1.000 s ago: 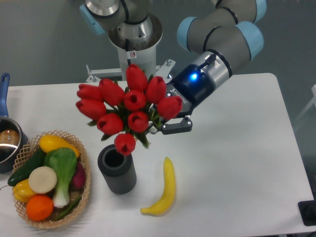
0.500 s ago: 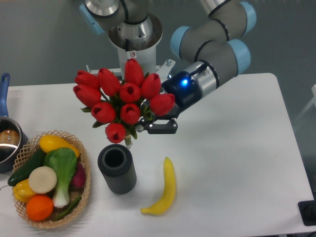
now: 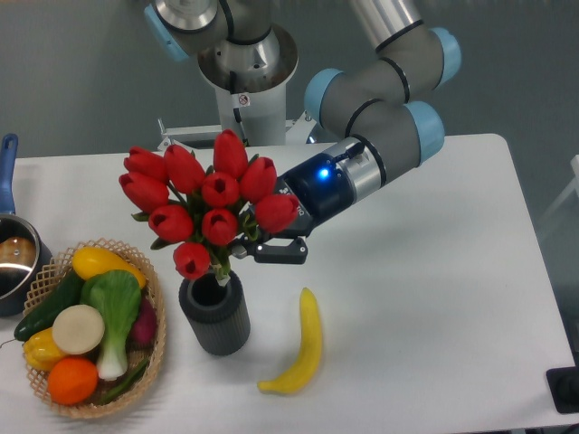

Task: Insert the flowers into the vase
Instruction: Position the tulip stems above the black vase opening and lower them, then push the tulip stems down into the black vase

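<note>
**Q:** While the bunch hangs over the vase, what do your jaws hold?

**A:** My gripper (image 3: 262, 246) is pinching the flowers (image 3: 204, 206) low on the stems, jaws pressed in from either side. One black finger (image 3: 280, 252) shows below the red heads; the other is hidden behind leaves.

**Q:** Position of the flowers?

**A:** Red tulip heads sit above and slightly left of the vase (image 3: 215, 316). The bunch tilts, heads leaning up-left, stems running down-right toward my jaws. A green stem end reaches the vase mouth; whether it is inside the rim, I cannot tell.

**Q:** Vase state?

**A:** Upright on the white tabletop (image 3: 434, 298), dark grey, ribbed, mouth partly covered by the lowest tulip head.

**Q:** Neighbours?

**A:** Woven basket (image 3: 152, 348) of vegetables just left of the vase, close but apart. Banana (image 3: 305, 348) lies right of the vase, near it. Pot (image 3: 14, 262) with a blue handle at the left edge. A blue light glows on my wrist (image 3: 318, 174).
</note>
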Motion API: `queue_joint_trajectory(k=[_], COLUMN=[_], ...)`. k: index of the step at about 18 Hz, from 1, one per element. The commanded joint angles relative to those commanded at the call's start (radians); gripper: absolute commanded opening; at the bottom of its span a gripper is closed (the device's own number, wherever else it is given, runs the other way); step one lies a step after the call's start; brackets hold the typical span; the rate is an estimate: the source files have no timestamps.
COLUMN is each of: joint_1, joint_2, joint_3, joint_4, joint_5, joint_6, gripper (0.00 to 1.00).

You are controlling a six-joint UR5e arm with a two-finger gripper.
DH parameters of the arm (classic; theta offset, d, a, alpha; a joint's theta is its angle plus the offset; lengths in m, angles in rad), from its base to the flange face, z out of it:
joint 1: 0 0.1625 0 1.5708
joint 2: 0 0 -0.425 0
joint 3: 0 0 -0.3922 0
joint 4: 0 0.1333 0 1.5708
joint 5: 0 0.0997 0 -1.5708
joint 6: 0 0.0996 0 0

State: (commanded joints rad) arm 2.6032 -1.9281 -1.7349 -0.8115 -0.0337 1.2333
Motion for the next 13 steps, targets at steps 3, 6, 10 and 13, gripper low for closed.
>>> queue_joint_trajectory(k=[3, 6, 10, 13], joint_1=[-0.008, -0.008, -0.017, -0.020], joint_2=[-0.022, -0.025, -0.032, -0.034], joint_3=[-0.008, -0.021, -0.035, -0.049], joint_4=[0.002, 0.002, 0.002, 0.002], joint_5=[0.000, 0.000, 0.000, 0.002], joint_6=[0.031, 0.051, 0.060, 0.060], gripper=[0.19, 0.20, 0.20, 0.20])
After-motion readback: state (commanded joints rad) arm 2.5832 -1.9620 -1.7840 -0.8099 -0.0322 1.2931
